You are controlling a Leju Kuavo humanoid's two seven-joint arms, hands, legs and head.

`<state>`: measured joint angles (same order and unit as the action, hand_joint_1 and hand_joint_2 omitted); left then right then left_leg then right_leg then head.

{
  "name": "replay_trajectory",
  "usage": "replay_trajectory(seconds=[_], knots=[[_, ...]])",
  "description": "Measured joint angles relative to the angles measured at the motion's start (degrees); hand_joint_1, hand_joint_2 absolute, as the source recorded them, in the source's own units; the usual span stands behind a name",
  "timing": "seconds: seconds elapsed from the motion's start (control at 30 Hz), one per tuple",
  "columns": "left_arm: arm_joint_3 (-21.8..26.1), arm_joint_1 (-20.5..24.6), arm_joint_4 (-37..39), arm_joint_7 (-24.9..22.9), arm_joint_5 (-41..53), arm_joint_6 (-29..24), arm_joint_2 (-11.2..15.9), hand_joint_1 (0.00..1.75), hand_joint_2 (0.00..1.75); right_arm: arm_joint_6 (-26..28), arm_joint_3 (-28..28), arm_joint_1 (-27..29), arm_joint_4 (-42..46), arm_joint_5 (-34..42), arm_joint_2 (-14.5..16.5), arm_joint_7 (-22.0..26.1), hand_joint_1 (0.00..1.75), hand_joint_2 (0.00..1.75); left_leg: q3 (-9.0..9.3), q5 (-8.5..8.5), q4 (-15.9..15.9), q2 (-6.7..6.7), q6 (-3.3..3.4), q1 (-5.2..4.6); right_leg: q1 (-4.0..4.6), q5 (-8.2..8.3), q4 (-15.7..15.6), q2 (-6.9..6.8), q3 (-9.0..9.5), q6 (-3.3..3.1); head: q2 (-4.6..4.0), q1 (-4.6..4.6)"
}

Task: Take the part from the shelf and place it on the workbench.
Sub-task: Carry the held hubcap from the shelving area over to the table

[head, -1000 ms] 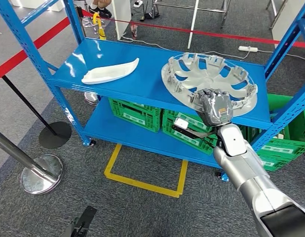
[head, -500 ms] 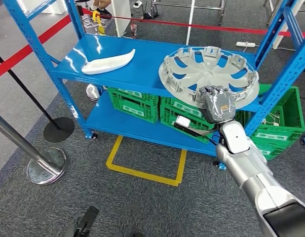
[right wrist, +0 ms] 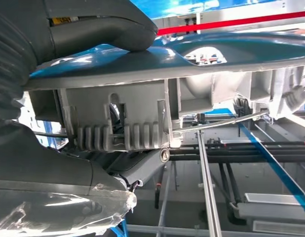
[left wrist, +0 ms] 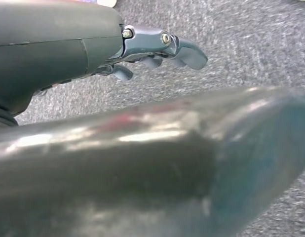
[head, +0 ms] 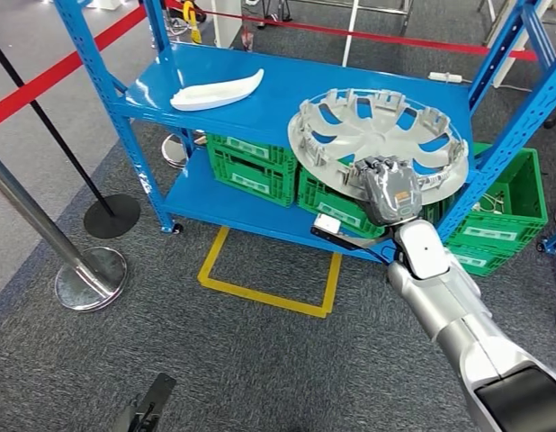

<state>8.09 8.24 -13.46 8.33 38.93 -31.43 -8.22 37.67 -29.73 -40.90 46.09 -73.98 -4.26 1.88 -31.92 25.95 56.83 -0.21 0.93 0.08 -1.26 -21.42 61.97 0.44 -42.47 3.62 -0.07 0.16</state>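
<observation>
On the shelf's top deck you have a white curved panel (head: 217, 91) lying flat near the far left corner. Under that deck, stacks of green crates (head: 254, 168) sit side by side on the lower deck, and another stack stands on the floor past the right upright. You'll see yellow floor tape (head: 268, 295) marking a rectangle on the grey carpet, 2 stanchion bases (head: 91, 276) to the left, and red barrier tape (head: 58, 72) behind.
</observation>
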Motion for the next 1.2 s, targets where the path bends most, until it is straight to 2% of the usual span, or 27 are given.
replay_trajectory(seconds=[0.07, 0.1, 0.13, 0.17, 0.2, 0.27, 0.3, 0.33, 0.4, 0.47, 0.53, 0.6, 0.63, 0.67, 0.7, 0.73, 0.77, 0.8, 0.83, 0.87, 0.93, 0.97, 1.0, 1.07, 1.13, 1.17, 1.2], knots=[[0.0, 0.0, 0.0, 0.0, 0.1, 0.0, 0.0, 0.0, 0.0, 0.1, -0.2, 0.0, -0.1, -0.4, 0.0, -0.1, 1.75, 1.75, -0.86, -0.77, 0.0, 0.01, 0.47, -0.13, 0.12, -4.74, 8.2, -0.05, -2.84, 0.13, 0.0, 0.23], [0.0, -0.1, 0.0, -0.1, 0.2, 0.0, 0.0, 0.0, 0.0, 0.1, -0.3, 0.0, -0.1, -0.6, 0.0, -0.2, 1.75, 1.75, -1.26, -1.12, 0.1, -0.11, 0.55, -0.23, 0.19, -6.41, 11.8, -0.05, -3.88, 0.15, 0.0, 0.23], [0.0, -0.1, 0.0, -0.2, 0.2, 0.0, 0.0, 0.0, 0.0, 0.2, -0.4, 0.0, -0.2, -0.8, 0.0, -0.4, 1.75, 1.75, -1.62, -1.41, 0.1, -0.32, 0.56, -0.33, 0.27, -7.15, 13.6, -0.05, -4.0, 0.1, 0.0, 0.22], [0.0, -0.2, 0.0, -0.3, 0.3, 0.0, 0.0, 0.0, 0.0, 0.2, -0.5, 0.0, -0.2, -1.0, 0.0, -0.4, 1.75, 1.75, -1.89, -1.66, 0.1, -0.59, 0.51, -0.43, 0.37, -6.9, 13.0, -0.02, -2.94, -0.07, 0.0, 0.22], [0.0, -0.2, 0.0, -0.4, 0.3, 0.0, 0.0, 0.0, 0.0, 0.3, -0.6, 0.0, -0.3, -1.2, 0.0, -0.5, 1.75, 1.75, -2.06, -1.88, 0.1, -0.95, 0.43, -0.51, 0.5, -5.82, 10.0, 0.13, -0.69, -0.33, 0.0, 0.21], [0.0, -0.2, 0.0, -0.4, 0.3, 0.0, 0.0, 0.0, 0.0, 0.4, -0.8, -0.1, -0.3, -1.7, 0.0, -0.8, 1.75, 1.75, -2.38, -2.22, 0.2, -1.52, 0.17, -0.61, 0.68, -3.86, 1.6, 1.44, 4.91, -1.17, 0.0, 0.13], [0.0, -0.1, 0.0, -0.4, 0.3, 0.0, -0.1, 0.0, 0.0, 0.5, -0.8, -0.2, -0.3, -2.0, 0.0, -0.9, 1.75, 1.75, -2.63, -2.45, 0.2, -1.8, -0.07, -0.59, 0.77, -3.38, -1.4, 1.99, 6.82, -1.47, 0.0, 0.04], [0.0, -0.1, 0.0, -0.4, 0.3, 0.0, -0.1, 0.0, 0.0, 0.6, -0.9, -0.3, -0.3, -2.2, 0.0, -1.1, 1.75, 1.75, -2.94, -2.7, 0.3, -2.08, -0.36, -0.5, 0.87, -3.34, -3.0, 2.33, 7.76, -1.69, 0.0, -0.08], [0.0, -0.1, 0.0, -0.4, 0.4, 0.0, -0.2, 0.0, 0.0, 0.7, -1.1, -0.3, -0.3, -2.4, 0.0, -1.2, 1.75, 1.75, -3.42, -3.23, 0.2, -2.79, -1.06, -0.3, 1.08, -3.13, -3.3, 1.62, 7.88, -1.89, 0.0, -0.2], [0.0, -0.2, 0.0, -0.4, 0.4, -0.1, -0.2, 0.0, 0.0, 0.8, -1.1, -0.4, -0.3, -2.5, 0.1, -1.2, 1.75, 1.75, -4.07, -2.64, 0.9, -2.62, -1.73, -0.26, 0.89, -2.7, -3.9, 0.55, 8.02, -2.35, 0.0, -0.24], [0.0, -0.2, 0.0, -0.4, 0.4, -0.1, -0.1, 0.0, 0.0, 0.8, -1.1, -0.5, -0.3, -2.6, 0.3, -1.3, 1.75, 1.75, -6.48, 0.38, 5.8, -1.38, -2.51, -0.12, 0.57, -2.33, -4.4, -0.61, 8.05, -2.7, 0.0, -0.32], [0.0, -0.2, 0.0, -0.5, 0.4, 0.0, 0.0, 0.0, 0.0, 0.7, -1.2, -0.5, -0.3, -2.8, 0.3, -1.4, 1.75, 1.75, -10.08, 3.78, 13.5, -0.62, -3.24, 0.26, 0.44, -2.24, -4.4, -1.69, 7.83, -2.77, 0.0, -0.34], [0.0, -0.2, 0.0, -0.5, 0.4, 0.0, 0.0, 0.0, 0.0, 0.7, -1.2, -0.5, -0.3, -2.9, 0.3, -1.4, 1.75, 1.75, -11.18, 4.34, 15.9, -0.5, -3.52, 0.46, 0.36, -2.23, -4.4, -2.25, 7.76, -2.72, 0.0, -0.35], [0.0, -0.3, 0.0, -0.5, 0.4, 0.0, 0.0, 0.0, 0.0, 0.6, -1.3, -0.5, -0.3, -3.1, 0.3, -1.4, 1.75, 1.75, -11.26, 3.8, 16.2, -0.38, -3.77, 0.64, 0.25, -2.22, -4.3, -2.82, 7.72, -2.62, 0.0, -0.35], [0.0, -0.3, 0.0, -0.6, 0.4, 0.1, 0.0, 0.0, 0.0, 0.6, -1.4, -0.5, -0.3, -3.3, 0.4, -1.4, 1.75, 1.75, -10.2, 2.27, 14.3, -0.09, -4.01, 0.8, 0.08, -2.26, -4.2, -3.4, 7.72, -2.45, 0.0, -0.35], [0.0, -0.3, 0.0, -0.6, 0.4, 0.1, 0.0, 0.0, 0.0, 0.6, -1.4, -0.6, -0.3, -3.4, 0.4, -1.5, 1.75, 1.75, -8.23, 0.17, 10.6, 0.67, -4.24, 0.93, -0.09, -2.36, -4.1, -3.95, 7.72, -2.17, 0.0, -0.34], [0.0, -0.2, 0.0, -0.6, 0.4, 0.1, 0.0, 0.0, 0.0, 0.5, -1.5, -0.6, -0.3, -3.5, 0.5, -1.5, 1.75, 1.75, -6.17, -1.49, 6.6, 2.11, -4.56, 0.87, -0.09, -2.5, -3.8, -4.39, 7.65, -1.79, 0.0, -0.41], [0.0, -0.1, 0.0, -0.6, 0.4, 0.1, -0.1, 0.0, 0.0, 0.5, -1.5, -0.8, -0.3, -3.6, 0.5, -1.5, 1.75, 1.75, -4.66, -2.59, 3.4, 3.27, -4.39, 0.78, -0.01, -2.63, -3.5, -4.79, 7.49, -1.4, 0.0, -0.55], [0.0, -0.1, 0.0, -0.6, 0.4, 0.1, -0.2, 0.0, 0.0, 0.5, -1.6, -0.9, -0.3, -3.7, 0.5, -1.5, 1.75, 1.75, -3.91, -3.02, 1.5, 4.12, -4.01, 0.65, 0.18, -2.69, -3.3, -5.18, 7.34, -1.04, 0.0, -0.59], [0.0, 0.0, 0.0, -0.7, 0.4, 0.2, -0.2, 0.0, 0.0, 0.5, -1.6, -1.0, -0.3, -3.8, 0.5, -1.6, 1.75, 1.75, -3.92, -2.91, 0.9, 4.32, -3.44, 0.45, 0.38, -2.68, -3.3, -5.63, 7.25, -0.76, 0.0, -0.64], [0.0, -0.1, 0.0, -0.8, 0.4, 0.2, -0.1, 0.0, 0.0, 0.5, -1.8, -1.1, -0.4, -4.0, 0.5, -1.7, 1.75, 1.75, -4.35, -3.07, 0.9, 2.93, -2.05, 0.38, 0.31, -2.77, -3.5, -6.66, 7.26, -0.25, 0.0, -0.51], [0.0, -0.1, 0.0, -0.8, 0.4, 0.2, -0.1, 0.0, 0.0, 0.5, -1.9, -1.1, -0.4, -4.1, 0.6, -1.7, 1.75, 1.75, -4.43, -3.19, 0.8, 2.2, -1.59, 0.37, 0.13, -3.35, -3.0, -6.19, 7.09, -0.05, 0.0, -0.49], [0.0, -0.1, 0.0, -0.8, 0.4, 0.2, 0.0, 0.0, 0.0, 0.5, -2.0, -1.2, -0.4, -4.2, 0.6, -1.8, 1.75, 1.75, -4.45, -3.31, 0.8, 1.48, -1.19, 0.4, 0.01, -4.46, -1.6, -5.11, 6.51, 0.06, 0.0, -0.44], [0.0, 0.0, 0.0, -0.8, 0.4, 0.1, 0.0, 0.0, 0.0, 0.5, -2.3, -1.2, -0.4, -4.2, 0.6, -1.9, 1.75, 1.75, -4.48, -3.45, 0.8, 0.07, -0.63, 0.38, 0.11, -7.86, 4.6, -2.06, 3.89, -0.16, 0.0, -0.3], [0.0, 0.1, 0.0, -0.8, 0.4, 0.2, -0.1, 0.0, 0.0, 0.5, -2.5, -1.3, -0.6, -4.2, 0.6, -1.9, 1.75, 1.75, -4.52, -3.52, 0.8, -1.6, -0.34, 0.18, 0.53, -10.21, 11.5, -0.74, 0.53, -0.62, 0.0, -0.2], [0.0, 0.1, 0.0, -0.8, 0.4, 0.2, -0.1, 0.0, 0.0, 0.5, -2.6, -1.3, -0.7, -4.2, 0.6, -1.9, 1.75, 1.75, -4.52, -3.54, 0.8, -2.52, -0.27, 0.09, 0.69, -10.02, 12.8, -0.47, -0.29, -0.88, 0.0, -0.19], [0.0, 0.1, 0.0, -0.8, 0.4, 0.2, -0.1, 0.0, 0.0, 0.4, -2.6, -1.3, -0.8, -4.2, 0.6, -1.9, 1.75, 1.75, -4.49, -3.55, 0.8, -3.46, -0.24, 0.03, 0.8, -8.78, 11.8, -0.22, -0.07, -1.17, 0.0, -0.2]])
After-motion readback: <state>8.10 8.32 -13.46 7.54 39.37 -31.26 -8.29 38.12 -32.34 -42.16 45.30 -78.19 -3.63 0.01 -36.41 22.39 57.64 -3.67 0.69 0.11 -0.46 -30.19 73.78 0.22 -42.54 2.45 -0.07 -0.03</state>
